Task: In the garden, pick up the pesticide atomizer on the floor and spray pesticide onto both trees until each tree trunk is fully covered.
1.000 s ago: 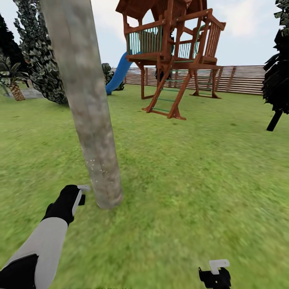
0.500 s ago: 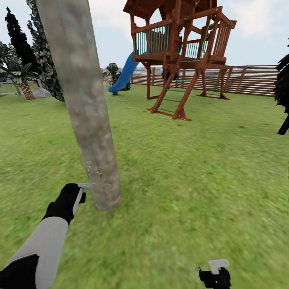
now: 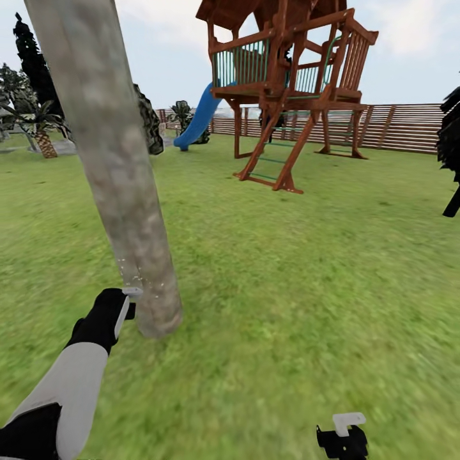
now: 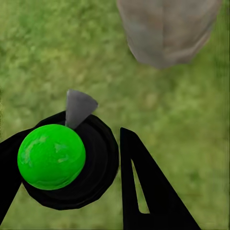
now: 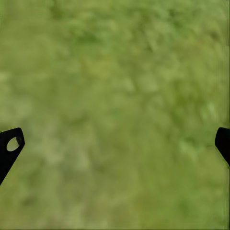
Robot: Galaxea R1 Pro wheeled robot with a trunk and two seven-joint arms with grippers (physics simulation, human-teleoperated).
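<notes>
Left end effector [image 4: 72, 165] gripping green-topped atomizer [image 4: 51, 156] beside tree trunk [image 3: 112, 166], right end effector [image 5: 115, 143] wide over lawn [image 3: 306, 268]

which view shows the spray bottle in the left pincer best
The left wrist view: the spray bottle sits large between the left pincer's fingers, green ball on a black body, grey nozzle aimed at the tree trunk. The head view gives just the pincer itself at the trunk's foot. The right wrist view looks at grass.

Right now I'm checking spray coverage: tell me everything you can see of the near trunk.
The trunk is a thick, smooth, pale grey-tan mottled column, leaning in the head view, rooted in grass. Fine white specks dot its lower part. The left gripper holds the atomizer close beside its base. Its crown is out of frame.
</notes>
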